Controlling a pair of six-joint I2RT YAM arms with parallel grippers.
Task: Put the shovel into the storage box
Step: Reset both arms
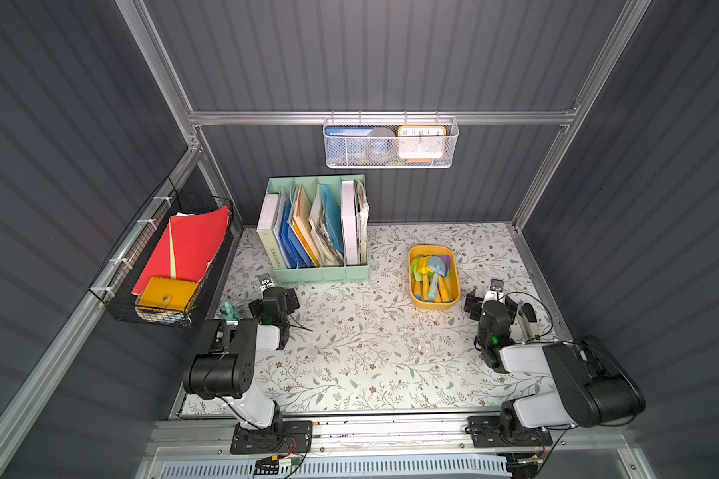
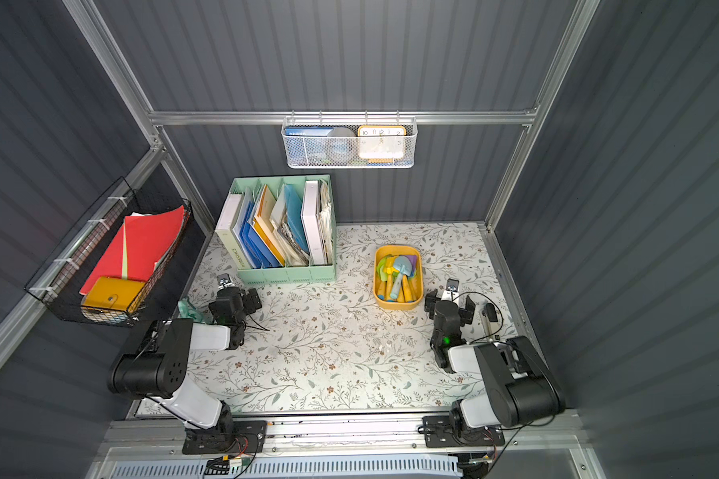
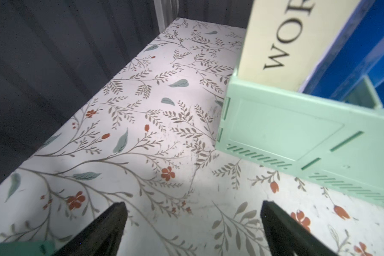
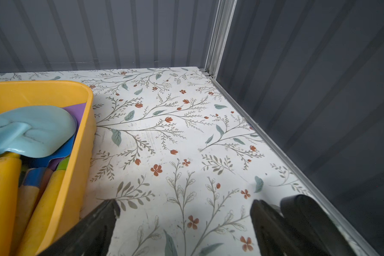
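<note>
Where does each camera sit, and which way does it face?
Both top views: overhead at the front, looking down at the floral-print table; both arms show.
Left wrist: behind the open left gripper, fingertips showing, facing a corner of the mint-green plastic file holder.
Right wrist: behind the open right gripper, fingertips showing, facing the mustard-yellow plastic storage box and its light-blue plastic shovel.
Shared: top views also show holder and box.

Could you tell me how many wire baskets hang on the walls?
2: the white mesh basket on the back wall's rail, the black wire basket on the left wall.
</note>
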